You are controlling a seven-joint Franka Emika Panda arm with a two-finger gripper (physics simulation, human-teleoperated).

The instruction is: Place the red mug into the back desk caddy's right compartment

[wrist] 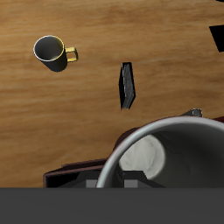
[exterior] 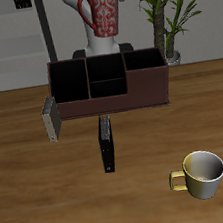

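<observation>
The red mug (exterior: 105, 11), speckled red and white with a red loop handle, hangs upright in the air above and behind the back desk caddy (exterior: 112, 98). Its grey inside and rim fill the lower right of the wrist view (wrist: 166, 153). My gripper (wrist: 112, 180) is shut on the mug's rim; in the exterior view the mug hides it. The caddy is a long dark brown box with a separate grey object standing by one end. Its wide right compartment (exterior: 144, 60) is at the other end, below and a little to the side of the mug. A corner of the caddy shows in the wrist view (wrist: 70, 176).
A yellow-and-cream mug (exterior: 202, 174) (wrist: 50, 50) stands near the table's front edge. A thin black flat object (exterior: 107, 144) (wrist: 127, 85) stands upright on the table in front of the caddy. A potted plant (exterior: 170, 14) stands behind the caddy's end.
</observation>
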